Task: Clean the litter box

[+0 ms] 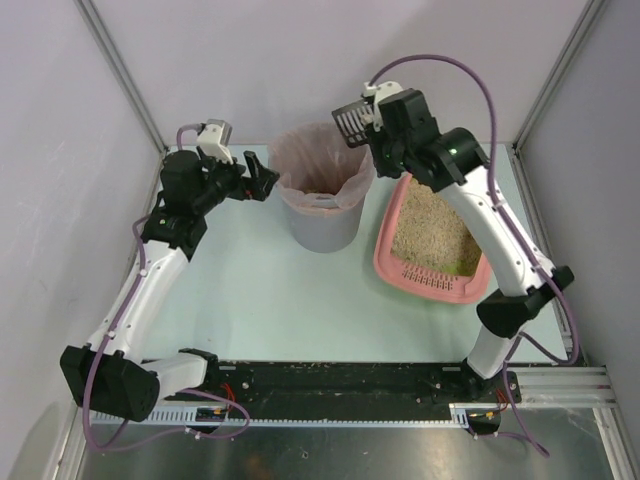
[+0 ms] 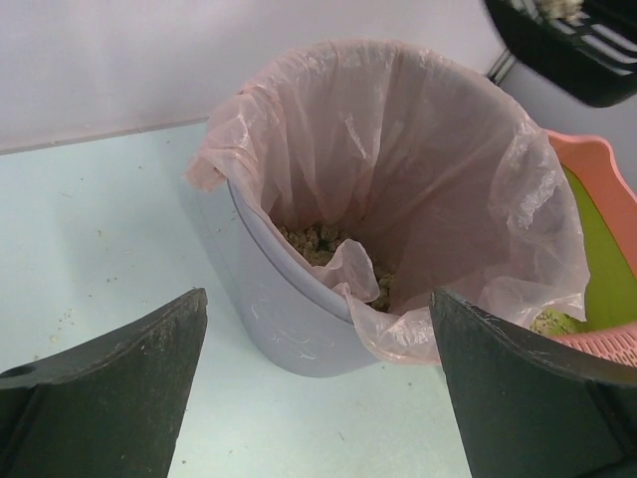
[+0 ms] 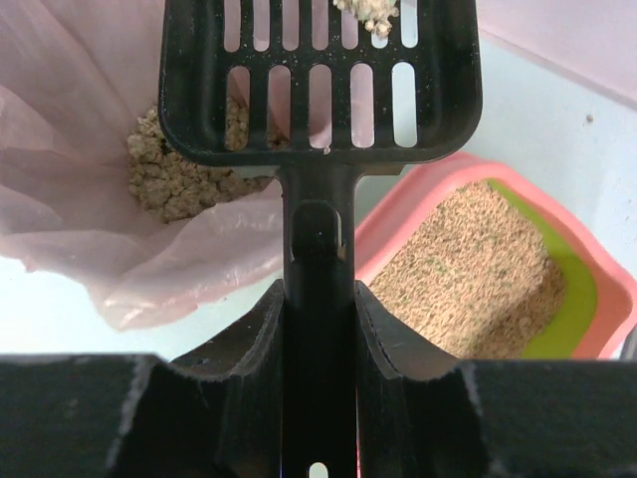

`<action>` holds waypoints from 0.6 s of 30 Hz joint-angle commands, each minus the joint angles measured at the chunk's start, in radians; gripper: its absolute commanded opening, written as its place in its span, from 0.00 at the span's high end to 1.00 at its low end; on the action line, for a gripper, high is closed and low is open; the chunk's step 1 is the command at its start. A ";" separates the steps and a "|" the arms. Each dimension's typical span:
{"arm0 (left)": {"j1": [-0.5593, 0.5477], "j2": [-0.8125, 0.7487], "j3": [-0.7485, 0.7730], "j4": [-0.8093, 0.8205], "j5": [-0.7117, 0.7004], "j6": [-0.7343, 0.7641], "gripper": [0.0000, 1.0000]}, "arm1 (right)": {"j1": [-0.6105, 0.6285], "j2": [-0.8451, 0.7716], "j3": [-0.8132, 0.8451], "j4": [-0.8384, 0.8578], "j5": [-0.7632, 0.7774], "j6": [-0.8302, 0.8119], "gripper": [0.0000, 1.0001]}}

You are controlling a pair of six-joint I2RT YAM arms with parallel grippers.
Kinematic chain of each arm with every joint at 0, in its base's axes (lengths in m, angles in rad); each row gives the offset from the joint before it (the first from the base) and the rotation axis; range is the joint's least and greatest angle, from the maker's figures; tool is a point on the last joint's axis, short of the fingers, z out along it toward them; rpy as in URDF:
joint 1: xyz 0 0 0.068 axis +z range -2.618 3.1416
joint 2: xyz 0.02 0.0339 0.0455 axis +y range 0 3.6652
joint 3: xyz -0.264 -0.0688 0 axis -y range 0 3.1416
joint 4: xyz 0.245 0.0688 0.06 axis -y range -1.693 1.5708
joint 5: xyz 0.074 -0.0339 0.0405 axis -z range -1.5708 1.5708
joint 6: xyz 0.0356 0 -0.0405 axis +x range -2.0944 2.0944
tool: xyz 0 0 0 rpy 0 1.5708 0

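The pink litter box with beige granules lies at the right of the table; its green inner wall shows in the right wrist view. My right gripper is shut on the handle of a black slotted scoop, held above the right rim of the grey bin. A small clump lies in the scoop. The bin's pinkish bag holds clumped litter. My left gripper stands open just left of the bin, nothing between its fingers.
Grey enclosure walls and metal posts ring the pale green table. The bin stands between the two arms, with the litter box close against its right side. A few stray grains dot the table near the bin.
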 commanded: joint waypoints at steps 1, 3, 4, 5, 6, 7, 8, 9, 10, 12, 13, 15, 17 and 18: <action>0.025 -0.008 0.005 0.013 0.039 -0.010 0.03 | 0.014 0.056 0.057 0.138 0.021 -0.216 1.00; 0.031 -0.005 0.004 0.013 0.041 -0.015 0.04 | 0.017 0.075 0.047 0.195 0.032 -0.282 1.00; 0.037 -0.003 0.004 0.013 0.050 -0.015 0.04 | 0.022 0.073 0.033 0.220 0.035 -0.352 1.00; 0.039 0.000 0.005 0.015 0.054 -0.018 0.05 | 0.023 0.073 0.016 0.249 0.043 -0.379 1.00; 0.039 0.003 0.005 0.015 0.054 -0.016 0.09 | 0.030 0.067 -0.030 0.315 0.078 -0.400 1.00; 0.039 0.001 0.007 0.013 0.054 -0.015 0.11 | 0.031 0.061 -0.045 0.341 0.089 -0.418 1.00; 0.039 0.001 0.005 0.015 0.054 -0.012 0.12 | 0.031 0.057 -0.056 0.363 0.089 -0.448 1.00; 0.039 -0.002 0.007 0.015 0.051 -0.007 0.12 | 0.033 0.050 -0.087 0.405 0.083 -0.469 1.00; 0.039 -0.003 0.004 0.013 0.050 -0.007 0.13 | 0.039 0.029 -0.113 0.430 0.078 -0.492 1.00; 0.040 0.003 0.004 0.015 0.056 -0.012 0.13 | 0.051 0.001 -0.173 0.523 0.093 -0.588 1.00; 0.043 0.008 0.005 0.015 0.062 -0.015 0.13 | 0.071 -0.015 -0.246 0.557 0.109 -0.621 1.00; 0.043 0.020 0.007 0.015 0.083 -0.025 0.14 | 0.095 -0.055 -0.312 0.654 0.168 -0.725 1.00; 0.045 0.027 0.011 0.015 0.096 -0.030 0.15 | 0.128 -0.095 -0.398 0.711 0.205 -0.788 1.00; 0.045 0.032 0.011 0.013 0.103 -0.033 0.16 | 0.138 -0.108 -0.421 0.763 0.236 -0.840 1.00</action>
